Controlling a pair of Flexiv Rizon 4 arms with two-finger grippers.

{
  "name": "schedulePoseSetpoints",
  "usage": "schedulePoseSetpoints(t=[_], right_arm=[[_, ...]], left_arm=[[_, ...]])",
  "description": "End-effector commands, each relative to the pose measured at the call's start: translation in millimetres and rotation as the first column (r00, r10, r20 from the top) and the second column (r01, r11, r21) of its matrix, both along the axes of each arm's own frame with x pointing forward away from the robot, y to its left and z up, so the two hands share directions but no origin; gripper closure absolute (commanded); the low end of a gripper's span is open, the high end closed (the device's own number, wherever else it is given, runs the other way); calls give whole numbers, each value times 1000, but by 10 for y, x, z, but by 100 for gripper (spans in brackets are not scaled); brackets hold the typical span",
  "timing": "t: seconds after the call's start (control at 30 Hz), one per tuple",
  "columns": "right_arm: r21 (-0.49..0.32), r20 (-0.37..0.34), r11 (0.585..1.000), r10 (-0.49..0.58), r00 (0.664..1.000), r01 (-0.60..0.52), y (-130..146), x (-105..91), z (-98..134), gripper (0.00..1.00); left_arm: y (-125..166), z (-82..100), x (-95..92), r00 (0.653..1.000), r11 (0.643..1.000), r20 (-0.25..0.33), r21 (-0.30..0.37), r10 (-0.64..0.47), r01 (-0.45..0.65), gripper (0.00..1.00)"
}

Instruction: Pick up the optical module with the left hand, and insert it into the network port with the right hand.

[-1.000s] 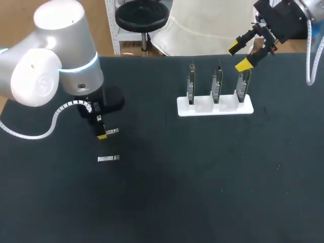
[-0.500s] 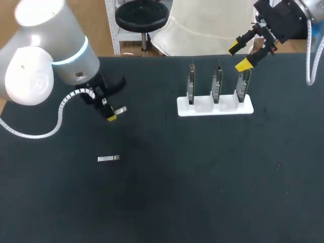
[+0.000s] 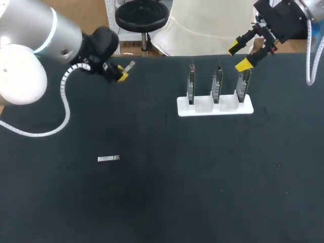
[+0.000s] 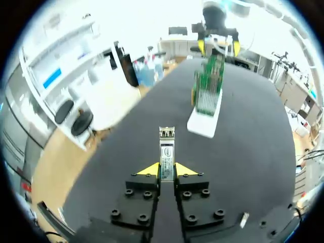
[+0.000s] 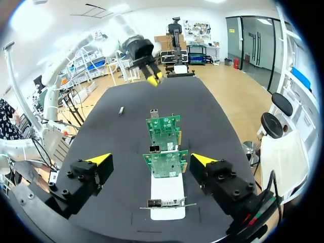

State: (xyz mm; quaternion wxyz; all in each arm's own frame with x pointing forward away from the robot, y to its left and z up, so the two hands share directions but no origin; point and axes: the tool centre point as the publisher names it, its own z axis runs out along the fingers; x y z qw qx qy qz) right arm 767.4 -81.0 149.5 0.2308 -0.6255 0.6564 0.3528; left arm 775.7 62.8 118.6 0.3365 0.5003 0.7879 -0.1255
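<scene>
– While the left gripper hangs in the upper left of the frame, closed tightly on the module, what could go wrong?

– I think the grip is the weak point. In the left wrist view, the fingers pinch only the rear part of the module, and most of it sticks out ahead of them. A push at the hand-over could tilt it or make it slip out.

– And the second module, at the left centre?

– It lies flat on the table, well apart from both arms. It is not in danger.

– Is there room to move to the right?

– Yes, the dark surface is open between the left gripper and the white stand, right of centre. But the far edge of the table is near behind both.

– And the right gripper?

– It is spread wide and holds nothing, in the upper right. One yellow tip is just above the rightmost of the three boards. Any low move may knock that board, and then the port would be out of line.
</scene>
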Motion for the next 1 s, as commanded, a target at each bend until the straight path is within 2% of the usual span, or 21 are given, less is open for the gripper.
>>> schedulePoseSetpoints(t=[0.03,0.23,0.4,0.63,1.0], right_arm=[[1,2,1000,-1,1000,1,-2,-12,0,0],[1,2,1000,-1,1000,1,-2,-12,0,0],[1,2,1000,-1,1000,1,-2,-12,0,0],[1,2,1000,-1,1000,1,-2,-12,0,0],[1,2,1000,-1,1000,1,-2,-12,0,0]], left_arm=[[-225,191,85,992,989,110,-132,-56,71,100],[-567,518,173,977,952,182,-266,-108,154,100],[-794,724,211,962,923,227,-317,-150,219,100],[-1074,882,192,944,874,253,-383,-213,300,100],[-1502,988,124,918,784,270,-482,-291,391,100]])
